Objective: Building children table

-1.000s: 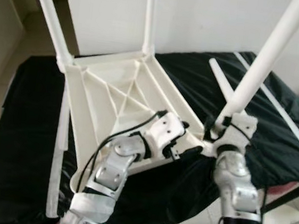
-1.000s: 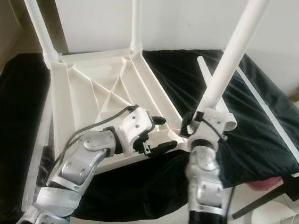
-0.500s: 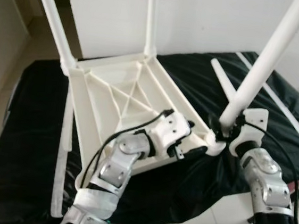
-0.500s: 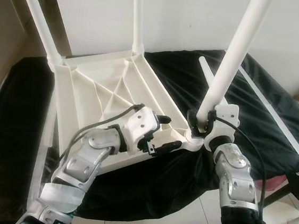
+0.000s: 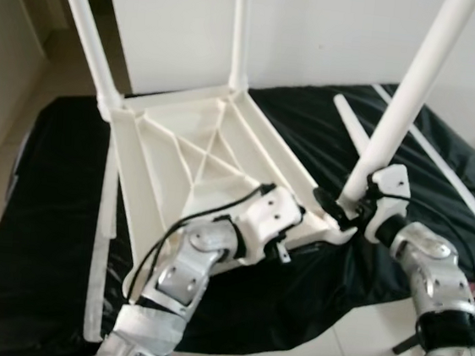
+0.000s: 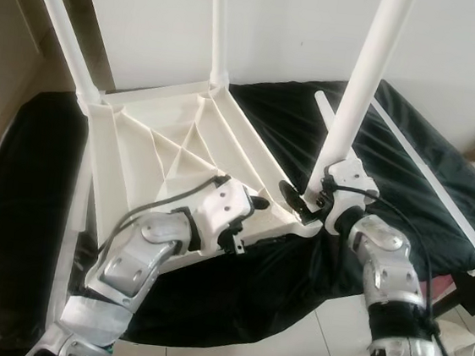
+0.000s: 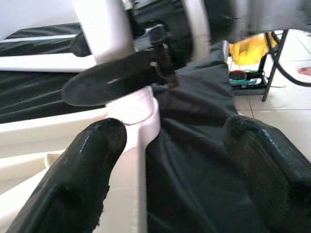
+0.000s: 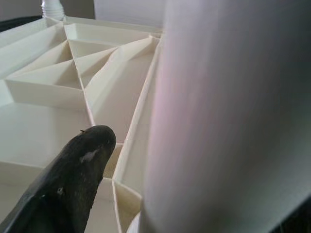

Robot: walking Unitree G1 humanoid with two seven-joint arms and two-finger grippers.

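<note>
On the black cloth [image 5: 56, 210] that covers the work surface, the white tabletop [image 5: 188, 160] lies upside down with its ribbed underside up. Two legs already stand in its far corners, the far-left leg [image 5: 87, 30] and the far-middle leg [image 5: 240, 29]. At the near right corner, the right gripper [image 5: 351, 209] is open around the third leg [image 5: 403, 102] low on its shaft, just above the corner socket [image 5: 334, 231]. The left gripper [image 5: 293, 235] sits at the tabletop's near edge beside that socket, its fingers spread wide on either side of the rim and not closed on it.

The step in hand looks like seating this leg. To do it well, the leg should probably come square to the tabletop, since it tilts to the right now, and then be pressed straight down its own line. The left gripper would likely help most by closing on the rim or bearing down on it, so the tabletop cannot slide on the cloth. A spare leg [image 5: 349, 126] lies on the cloth just beyond.
</note>
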